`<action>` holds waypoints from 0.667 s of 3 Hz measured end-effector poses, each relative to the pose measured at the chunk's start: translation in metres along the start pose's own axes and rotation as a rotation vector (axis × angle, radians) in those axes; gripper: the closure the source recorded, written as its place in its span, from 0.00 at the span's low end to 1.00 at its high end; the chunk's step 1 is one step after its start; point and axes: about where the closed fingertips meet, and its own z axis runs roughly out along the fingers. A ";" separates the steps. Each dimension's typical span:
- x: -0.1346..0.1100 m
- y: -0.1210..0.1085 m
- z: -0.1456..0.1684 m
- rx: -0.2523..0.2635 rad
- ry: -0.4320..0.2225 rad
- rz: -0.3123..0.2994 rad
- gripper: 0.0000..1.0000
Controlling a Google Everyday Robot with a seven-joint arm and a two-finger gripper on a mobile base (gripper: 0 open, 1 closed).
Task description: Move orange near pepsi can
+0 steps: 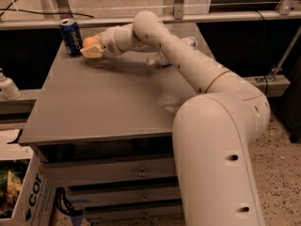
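The pepsi can (71, 36), dark blue with white lettering and a silver top, stands upright at the far left corner of the grey table (94, 107). My gripper (91, 48) reaches across the table's far side and is shut on the orange (89, 42), a small round orange fruit. The orange sits just right of the can, a small gap apart, low over the table. My pale fingers (93, 52) hide the fruit's lower part.
A clear plastic bottle (162, 56) lies behind my arm at the back of the table. A white bottle (8, 86) stands on a ledge left of the table. A cardboard box (21, 192) sits on the floor at lower left. Drawers (113, 171) are under the table.
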 end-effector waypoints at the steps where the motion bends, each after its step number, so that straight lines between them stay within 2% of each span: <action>1: 0.001 0.000 0.005 -0.001 -0.006 0.004 1.00; 2: 0.001 0.001 0.011 0.001 -0.011 0.012 0.82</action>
